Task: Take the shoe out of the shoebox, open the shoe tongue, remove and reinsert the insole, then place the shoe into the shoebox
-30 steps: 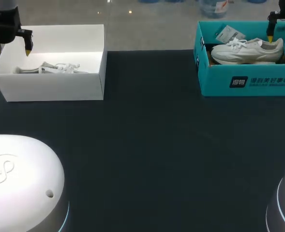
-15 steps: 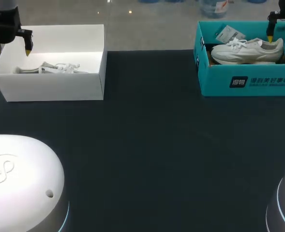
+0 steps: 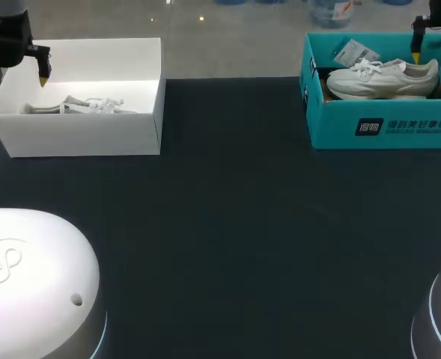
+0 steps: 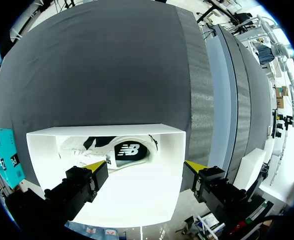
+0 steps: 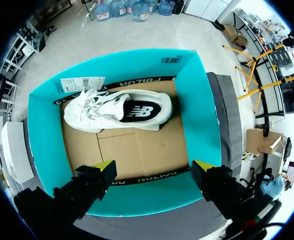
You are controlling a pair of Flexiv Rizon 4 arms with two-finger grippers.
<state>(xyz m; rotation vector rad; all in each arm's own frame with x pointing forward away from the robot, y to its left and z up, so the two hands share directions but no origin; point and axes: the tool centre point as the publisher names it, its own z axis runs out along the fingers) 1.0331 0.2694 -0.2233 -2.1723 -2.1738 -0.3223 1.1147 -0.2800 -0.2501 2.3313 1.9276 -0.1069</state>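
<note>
The job stood at its first step, with nothing lifted yet. On the dark bench [image 3: 235,224], the white shoebox [image 3: 85,134] sat at about 10 o'clock and the teal shoebox [image 3: 385,127] at about 2 o'clock. Each held one pale sneaker resting on its sole: the white-box shoe [image 3: 81,105] low against the box floor, the teal-box shoe [image 3: 381,77] along the far wall beside a paper tag.

The left claw [image 4: 147,167] hung above the white shoebox's 9 o'clock end, fingers spread wide and holding nothing. The right claw [image 5: 153,166] hovered over the teal shoebox's near wall, likewise open and empty, with the teal-box shoe ahead of it and well apart from its tips.

By my reading, the next move called for a descent into a box, with the open fingers set astride the shoe's collar or heel before closing. Both shoes lay close to a wall, so the approach would need care to keep a finger from catching the cardboard.
</note>
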